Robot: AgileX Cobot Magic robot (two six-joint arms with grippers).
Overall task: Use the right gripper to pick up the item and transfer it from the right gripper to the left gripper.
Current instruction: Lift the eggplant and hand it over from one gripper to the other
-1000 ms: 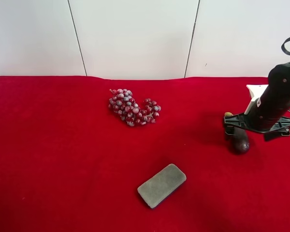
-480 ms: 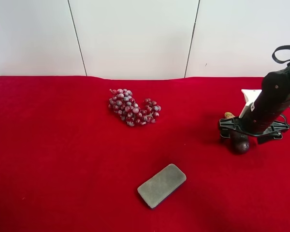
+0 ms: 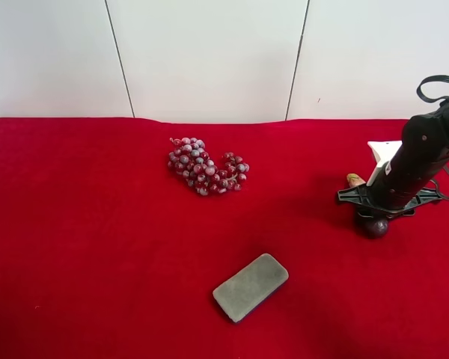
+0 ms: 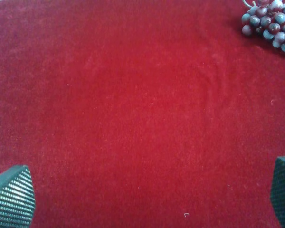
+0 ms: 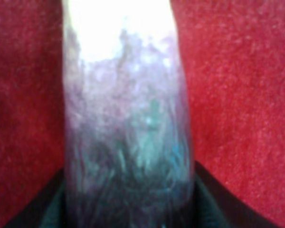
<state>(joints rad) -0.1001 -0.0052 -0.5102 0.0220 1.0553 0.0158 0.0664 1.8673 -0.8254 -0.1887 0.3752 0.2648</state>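
Observation:
The dark-purple eggplant lies on the red cloth at the exterior high view's right, its yellowish stem end pointing away. My right gripper, on the arm with the white wrist block, is low over it and straddles its middle with the jaws closed on it. In the right wrist view the eggplant fills the frame between the black fingers. My left gripper is open and empty above bare cloth, its ribbed fingertips far apart. It is out of the exterior view.
A bunch of red-purple grapes lies at the back centre and also shows in the left wrist view. A flat grey block lies near the front centre. A white wall stands behind the table.
My right arm has moved a little toward the view's left and lower over the eggplant, hiding more of it. The grapes and grey block have not moved.

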